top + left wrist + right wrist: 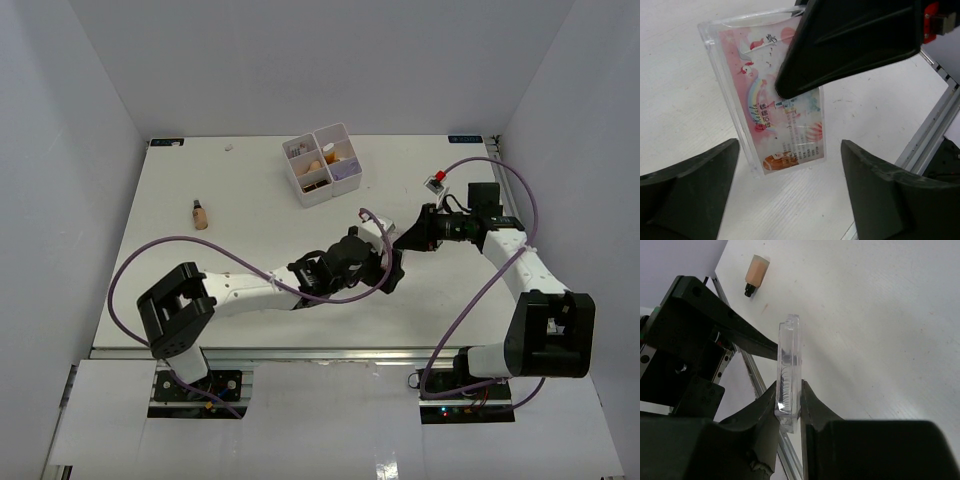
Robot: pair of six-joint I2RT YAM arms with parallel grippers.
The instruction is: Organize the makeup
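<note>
Clamped by one short end in the right pincer [789, 399]: the palette [789, 347], clear with a pink printed face, seen edge-on from that wrist and jutting straight out past the fingertips. Pincer nearly closed, one finger [765, 410] pressed flat on each broad face. Lifted off the table [250, 180] at the free end. From the left wrist, the same palette upright and a little tilted, straight ahead of the left pincer [790, 146] and centred in its gap, with a dark right finger laid across the upper part of the print. Left pincer spread wide and gripping nothing; no contact to be seen between either of its fingers [690, 185] and the palette's edges, though close on one side. From above, both pincers tip to tip near the table's middle, the palette itself mostly hidden between them. Well off to the left pincer's outer side, lying alone on the table, a tan bottle [201, 214] with a dark cap. Beyond both pincers, farther from the bases, a white box [345, 172] of five compartments with small tan and orange bits inside, too small to name. Beyond the right pincer, near its wrist, a small red-and-white part of the arm [436, 181].
</note>
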